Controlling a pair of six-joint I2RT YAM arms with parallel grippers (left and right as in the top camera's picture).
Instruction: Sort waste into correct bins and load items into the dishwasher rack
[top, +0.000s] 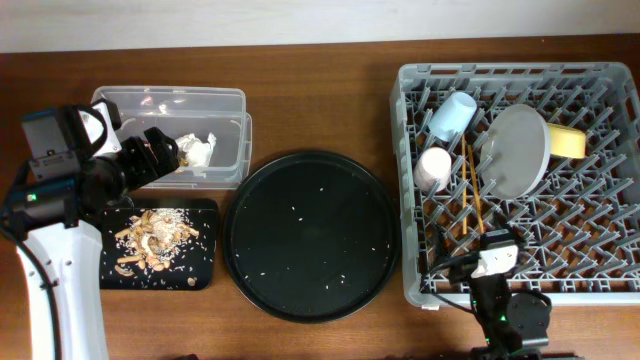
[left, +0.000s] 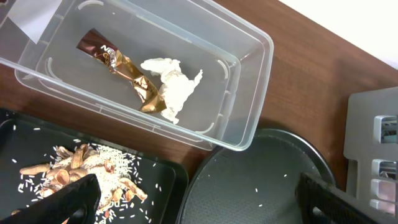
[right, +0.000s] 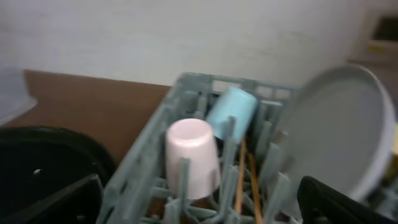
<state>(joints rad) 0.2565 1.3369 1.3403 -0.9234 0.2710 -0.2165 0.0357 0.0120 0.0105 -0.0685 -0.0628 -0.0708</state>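
Wrapper: one brown-gold crumpled snack wrapper (left: 121, 70) is lying inside the clear tub (top: 241, 130) at the upper left of the overhead frame, and its lower end is touching the tissue.
Tissue: one crumpled white tissue (left: 171, 86) is lying in the same tub.
Food scraps: beige-brown food scraps (top: 155, 235), mixed with white grains, are sitting heaped on the small black tray (top: 200, 272) at the lower left, just below the tub.
Rack: the big grey dishwasher rack (top: 520, 72) is filling the right side and carrying all the dishes.
Cups: two. The pink cup (top: 434, 168) is standing among the pegs at the rack's left, and the light-blue cup (top: 452, 115) is lying tilted just above it.
Plate and bowl: one pale grey plate (top: 518, 150) is standing on edge, with one yellow bowl (top: 567, 142) leaning just to its right.
Chopsticks: two wooden chopsticks (top: 470, 190) are lying between the pink cup and the plate.
Round tray: one large round black tray (top: 310, 260) is sitting on the brown surface (top: 320, 100) at the centre, speckled with a few grains.
Left gripper: the left gripper (left: 199, 202) is hovering spread wide beside the tub, gripping nothing.
Right gripper: the right gripper (right: 202, 205) is hanging at the rack's lower edge, spread wide, gripping nothing.
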